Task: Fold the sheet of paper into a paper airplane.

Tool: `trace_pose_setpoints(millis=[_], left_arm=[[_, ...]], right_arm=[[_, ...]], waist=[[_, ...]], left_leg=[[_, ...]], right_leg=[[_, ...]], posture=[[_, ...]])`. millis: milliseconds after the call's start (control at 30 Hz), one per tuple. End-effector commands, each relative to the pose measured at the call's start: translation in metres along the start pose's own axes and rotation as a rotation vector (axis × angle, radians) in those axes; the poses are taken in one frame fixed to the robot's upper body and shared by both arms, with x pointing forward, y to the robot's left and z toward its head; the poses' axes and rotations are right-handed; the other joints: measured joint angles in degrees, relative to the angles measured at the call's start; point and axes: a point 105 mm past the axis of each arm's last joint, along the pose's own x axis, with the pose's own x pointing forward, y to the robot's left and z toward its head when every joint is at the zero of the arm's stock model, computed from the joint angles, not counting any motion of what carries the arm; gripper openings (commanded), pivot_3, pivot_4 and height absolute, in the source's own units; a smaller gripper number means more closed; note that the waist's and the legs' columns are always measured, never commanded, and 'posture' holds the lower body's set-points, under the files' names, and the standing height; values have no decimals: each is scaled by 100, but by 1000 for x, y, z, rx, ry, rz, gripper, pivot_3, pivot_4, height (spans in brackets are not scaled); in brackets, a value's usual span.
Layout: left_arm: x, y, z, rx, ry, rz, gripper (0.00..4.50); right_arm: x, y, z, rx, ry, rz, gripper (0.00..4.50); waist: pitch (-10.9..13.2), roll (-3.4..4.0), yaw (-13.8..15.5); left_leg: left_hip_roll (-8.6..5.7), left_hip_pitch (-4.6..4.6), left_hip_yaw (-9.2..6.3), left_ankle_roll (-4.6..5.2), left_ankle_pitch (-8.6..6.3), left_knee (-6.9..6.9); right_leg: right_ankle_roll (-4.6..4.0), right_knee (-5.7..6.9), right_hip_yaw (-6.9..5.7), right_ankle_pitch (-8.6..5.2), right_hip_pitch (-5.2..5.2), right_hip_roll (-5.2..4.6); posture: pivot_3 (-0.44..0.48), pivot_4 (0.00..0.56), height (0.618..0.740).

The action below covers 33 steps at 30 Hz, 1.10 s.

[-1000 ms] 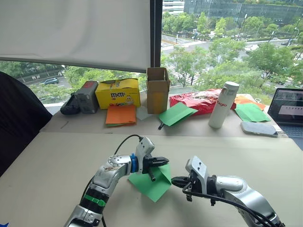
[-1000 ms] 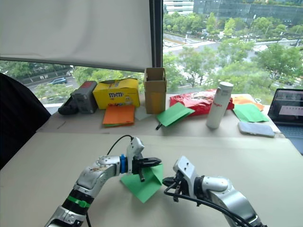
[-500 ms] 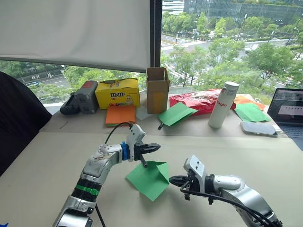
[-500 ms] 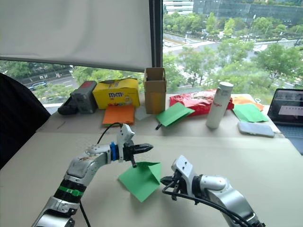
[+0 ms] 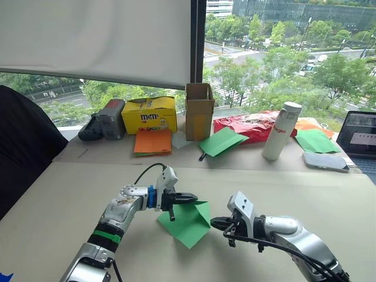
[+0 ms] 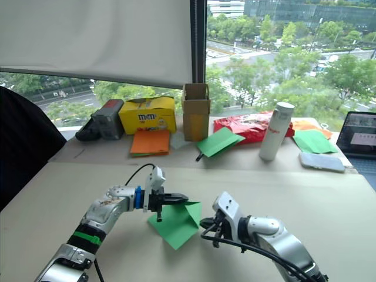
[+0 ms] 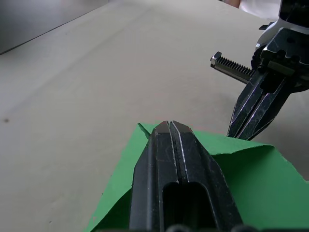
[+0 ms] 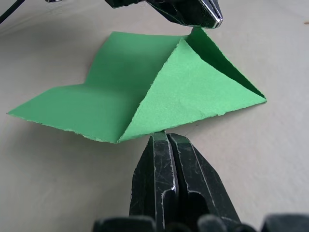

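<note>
The sheet of paper (image 5: 187, 222), bright green, lies on the tan table (image 5: 70, 194) with one corner folded over into a raised triangular flap (image 8: 193, 92). My left gripper (image 5: 192, 198) is shut with nothing between its fingers, and its tip rests at the sheet's far corner (image 7: 145, 129). My right gripper (image 5: 215, 222) is shut too. Its tip (image 8: 165, 136) sits at the flap's torn near edge, low on the table. The two grippers face each other across the flap.
On the raised ledge at the back stand orange paper (image 5: 153, 142), a yellow box (image 5: 148, 114), a cardboard box (image 5: 199, 108), more green sheets (image 5: 220, 141), a red bag (image 5: 247, 124), a white bottle (image 5: 280, 130), a phone (image 5: 325, 161) and a laptop (image 5: 359, 132). A black chair (image 5: 23, 147) is at left.
My left gripper had lifted off the sheet toward the far left; it has since come back down to the sheet's far corner. My right gripper has barely moved.
</note>
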Motion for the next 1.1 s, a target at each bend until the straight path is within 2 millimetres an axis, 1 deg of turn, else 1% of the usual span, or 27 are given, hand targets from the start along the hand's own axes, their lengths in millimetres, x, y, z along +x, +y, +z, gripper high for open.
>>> trace_pose_setpoints(millis=[33,200,300,400,533,667,800,867,1000,1100], left_arm=[[-3,-2,1,18,1,-17,13],[-9,2,-19,-16,51,13,13],[-10,2,-23,-24,59,18,13],[-11,2,-29,-30,73,27,13],[-11,4,-29,-26,68,46,13],[-11,1,-30,-36,66,39,13],[-12,-4,-34,-64,66,53,13],[-16,-8,-31,-61,57,52,13],[-28,-11,-11,-25,6,43,13],[-42,-20,22,-2,-94,-12,13]], right_arm=[[1,0,13,-43,-40,-2,0],[0,-6,21,-55,-57,-14,0],[0,-8,24,-51,-70,-17,0],[4,-6,30,-41,-97,3,0],[10,-3,33,-32,-113,16,0],[13,-3,34,-18,-128,13,0],[11,-7,29,-7,-114,-10,0],[4,-10,27,-10,-104,-33,0],[-9,-14,28,-18,-93,-64,0],[-13,-14,30,-37,-85,-63,0]], waist=[[0,0,-31],[-1,1,-53],[-2,3,-37],[-2,3,-33],[-4,6,-33],[-5,8,-39],[-7,11,-43],[-8,12,-39],[-7,11,-34],[-5,8,-40]], left_leg=[[1,1,0,0,0,0],[4,7,0,0,0,-1],[4,7,-2,0,0,0],[2,6,-2,0,0,0],[3,5,-2,0,0,0],[3,6,-2,0,0,0],[4,6,-1,0,0,-1],[5,6,-2,0,0,-1],[4,5,-2,0,0,0],[5,6,-1,0,0,-2]], right_leg=[[1,1,0,-1,1,1],[7,3,0,-4,1,6],[4,3,-2,-2,-3,6],[-1,2,-2,0,-2,2],[-1,2,-3,0,-1,1],[-1,3,-2,0,-2,0],[-1,4,-1,0,-1,1],[-1,4,-2,1,-2,2],[-1,4,-2,1,-3,-2],[2,3,-2,-1,0,-2]], posture=[[0,150,656],[0,150,656],[0,150,656],[0,150,656],[0,150,656],[0,150,656],[0,150,656],[0,150,656],[0,150,656],[0,150,656]])
